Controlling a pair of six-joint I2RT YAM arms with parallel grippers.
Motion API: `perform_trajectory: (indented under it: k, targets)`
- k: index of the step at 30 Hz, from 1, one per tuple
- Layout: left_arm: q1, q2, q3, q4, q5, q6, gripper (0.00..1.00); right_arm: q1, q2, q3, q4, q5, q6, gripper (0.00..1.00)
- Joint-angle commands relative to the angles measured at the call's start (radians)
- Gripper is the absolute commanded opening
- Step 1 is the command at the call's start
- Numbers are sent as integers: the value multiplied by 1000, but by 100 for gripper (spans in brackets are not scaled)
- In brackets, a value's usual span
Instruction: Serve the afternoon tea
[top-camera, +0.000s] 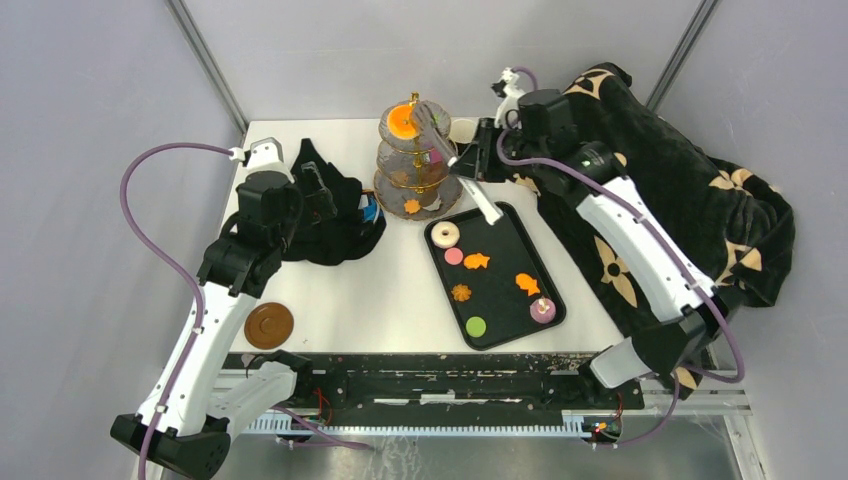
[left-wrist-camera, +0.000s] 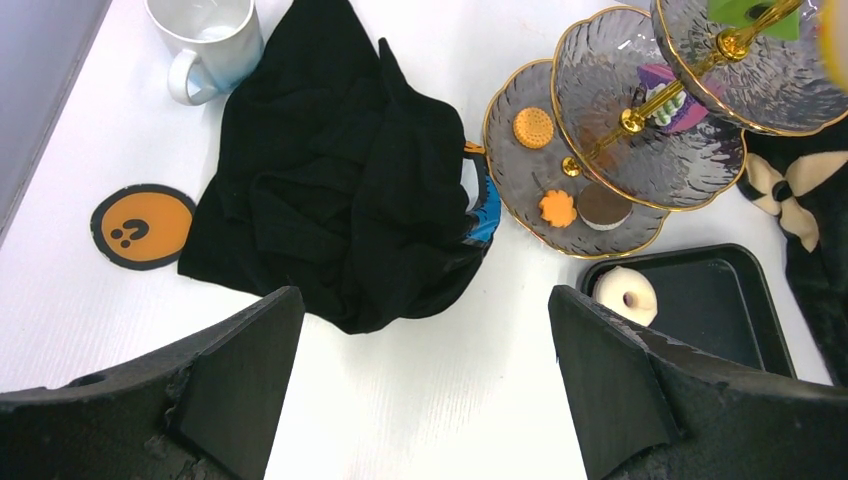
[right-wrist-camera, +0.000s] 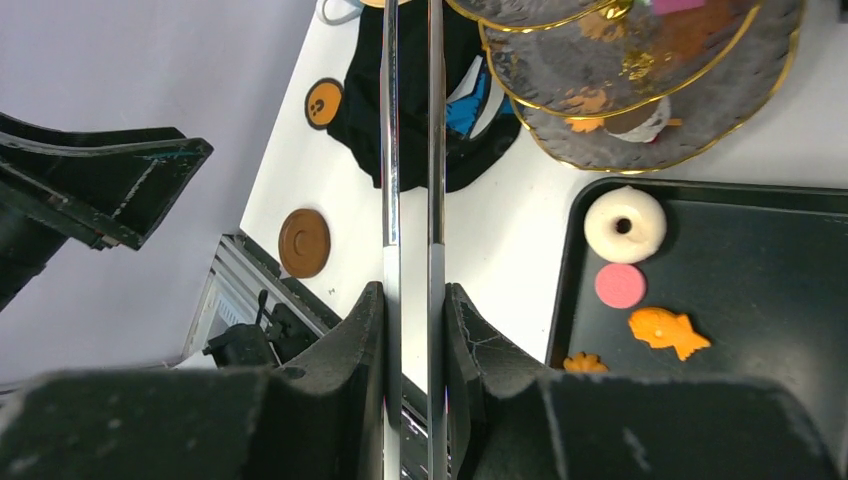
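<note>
steel tongs, pinched between the narrowed jaws of the right end effector, point at the orange donut atop the tiered stand by the counter's far edge. serving looks midway: other treats lie on the black tray toward the right edge. next, seemingly, a careful placement or release. the left end effector hangs wide open and holds nothing, above a black cloth.

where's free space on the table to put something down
Bare table lies between the black cloth, the tray and the near edge, right of the brown coaster. The tray's far right part is bare too. Crowded: around the tiered stand and along the blanket.
</note>
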Motion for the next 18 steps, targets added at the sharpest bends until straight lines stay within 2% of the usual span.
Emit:
perform_trajectory:
  k: [1, 18]
  targets:
    - [7, -3, 41, 29, -37, 22, 99, 44, 34, 56, 130, 50, 41, 1]
    - [7, -3, 27, 24, -64, 41, 99, 69, 136, 21, 193, 119, 94, 1]
